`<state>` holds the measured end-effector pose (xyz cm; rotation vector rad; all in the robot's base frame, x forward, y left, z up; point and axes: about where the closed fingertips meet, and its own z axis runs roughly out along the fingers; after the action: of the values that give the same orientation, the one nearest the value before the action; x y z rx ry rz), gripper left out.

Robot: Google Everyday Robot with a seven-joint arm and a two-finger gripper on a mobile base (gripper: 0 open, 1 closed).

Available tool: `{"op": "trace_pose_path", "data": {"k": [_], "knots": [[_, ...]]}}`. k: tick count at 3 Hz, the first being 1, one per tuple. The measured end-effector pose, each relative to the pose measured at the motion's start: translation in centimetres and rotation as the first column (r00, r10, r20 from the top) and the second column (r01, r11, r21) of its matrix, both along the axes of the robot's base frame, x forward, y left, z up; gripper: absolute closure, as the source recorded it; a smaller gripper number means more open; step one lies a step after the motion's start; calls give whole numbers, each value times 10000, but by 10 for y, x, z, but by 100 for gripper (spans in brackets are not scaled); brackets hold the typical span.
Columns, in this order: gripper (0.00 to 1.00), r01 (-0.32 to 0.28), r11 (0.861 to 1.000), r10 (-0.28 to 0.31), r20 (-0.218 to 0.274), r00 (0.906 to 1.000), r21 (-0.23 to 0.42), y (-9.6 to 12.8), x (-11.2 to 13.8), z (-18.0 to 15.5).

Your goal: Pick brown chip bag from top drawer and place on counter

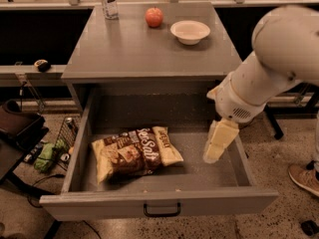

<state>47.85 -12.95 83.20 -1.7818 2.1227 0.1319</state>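
Fingers: spread or closed cannot be told, since the gripper [215, 144] presents as one pale tapering wedge, tip downward, hanging inside the open top drawer [159, 202] over its right-hand part, near the right wall, with nothing seen in it. Brown chip bag [133, 153]: lies flat on the drawer floor, left of centre, lettering up, long axis roughly side to side, its pale right end nearest the gripper but clearly apart from it. Step in hand, by judgement: the reach into the drawer — bag not yet touched, lift and transfer both outstanding. Next move likely calls for a shift leftward across the drawer and a descent onto the bag; a crinkly, air-filled packet probably gives under pressure, so a bite on the puffed body or an end seam seems safer than a shallow pinch. Counter [144, 49]: the cabinet top directly behind and above the drawer, carrying an apple [154, 17], a white bowl [190, 31] and a clear bottle [108, 1] along its far edge — the near half offers room for the bag. Obstructions: the counter's front lip overhangs the drawer's rear, so the bag must probably come up and forward before going back. Surroundings: dark bag [20, 126] and green clutter [45, 156] on the floor at left; a shoe [304, 178] at right.
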Motion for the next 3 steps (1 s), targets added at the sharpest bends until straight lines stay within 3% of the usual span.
{"op": "trace_pose_path", "data": {"k": [3], "knots": [[0, -864, 9958, 843, -673, 9942, -287, 135, 55, -155]]}}
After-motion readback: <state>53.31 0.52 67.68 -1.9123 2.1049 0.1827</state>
